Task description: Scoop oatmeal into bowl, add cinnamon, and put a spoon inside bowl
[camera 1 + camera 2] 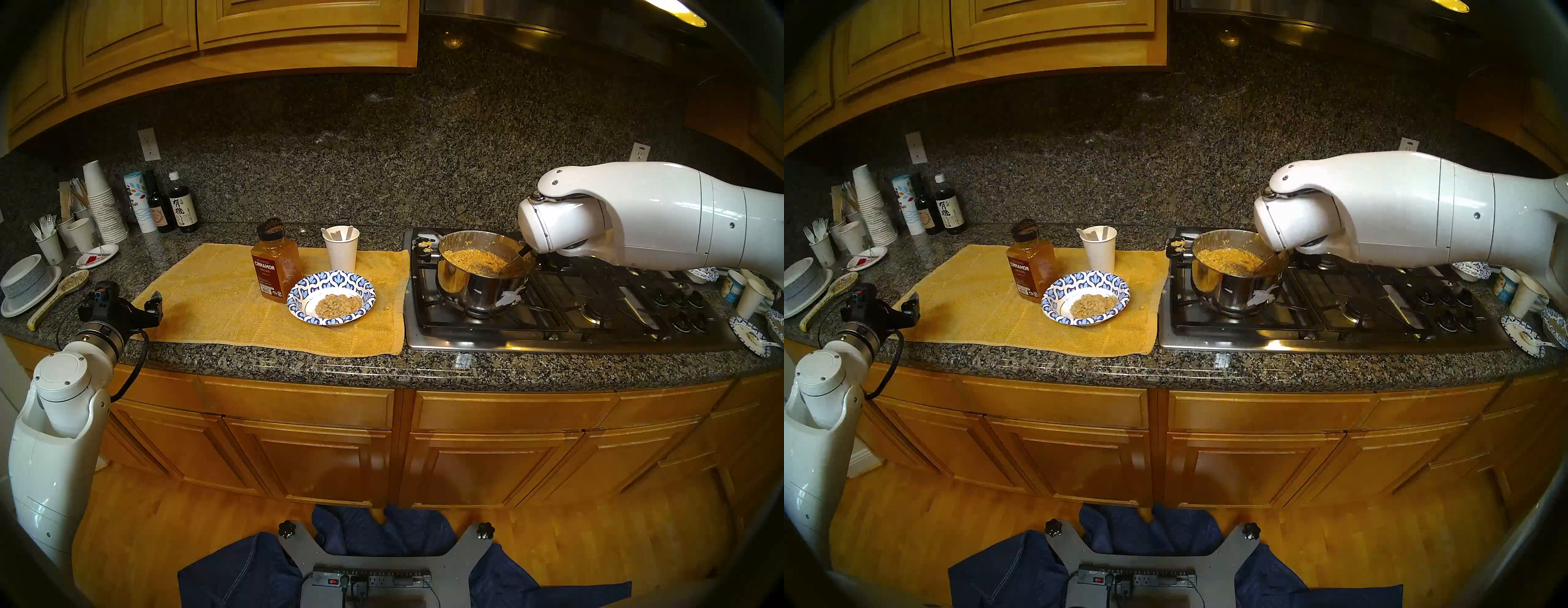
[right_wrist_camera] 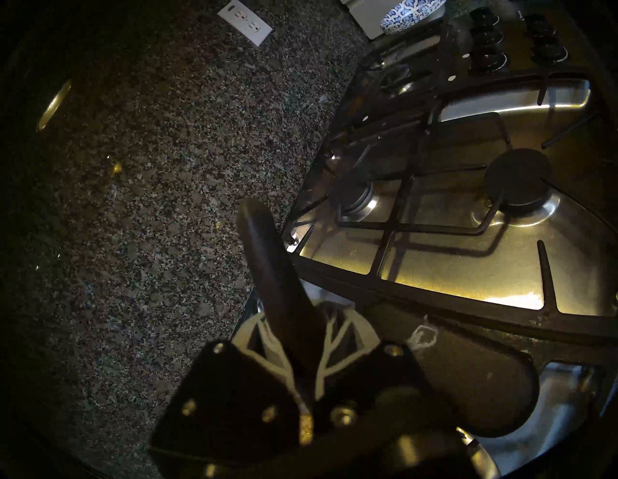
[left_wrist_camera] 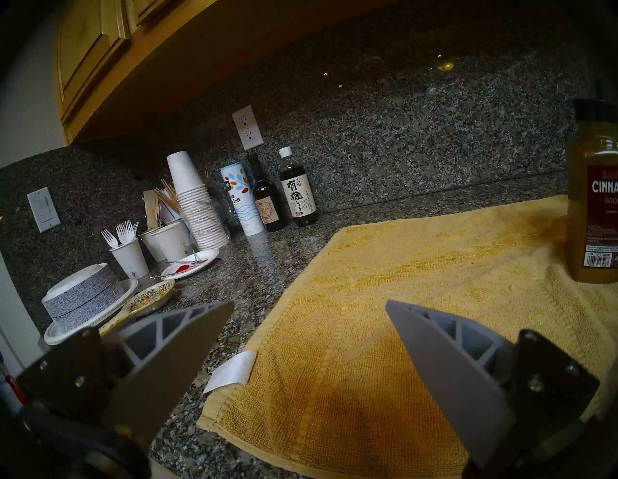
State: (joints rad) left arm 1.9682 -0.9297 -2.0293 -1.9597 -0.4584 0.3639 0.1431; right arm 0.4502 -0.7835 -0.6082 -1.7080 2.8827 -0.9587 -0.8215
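The bowl (image 1: pixel 331 298) on the yellow towel (image 1: pixel 220 297) already holds a portion of oatmeal (image 1: pixel 339 305). The right hand (image 2: pixel 302 338) is closed on the serving spoon handle (image 2: pixel 267 254), its scoop in the pot (image 1: pixel 483 276). The left hand (image 3: pixel 309 334) is wide and empty. The cinnamon (image 1: pixel 275 267) stands just beside the bowl, and the white spoon (image 1: pixel 335 234) waits in a cup (image 1: pixel 341 252); both steps seem left.

- One steel pot (image 1: pixel 481 283) of oatmeal (image 1: pixel 475 258)
- One patterned bowl (image 1: pixel 331 297) on the towel
- One cinnamon jar (image 1: pixel 275 262)
- Two dark sauce bottles (image 1: pixel 182 209)
- One yellow towel (image 1: pixel 220 297)
- Two grippers: left gripper (image 3: pixel 309 307), right gripper (image 2: pixel 296 329)
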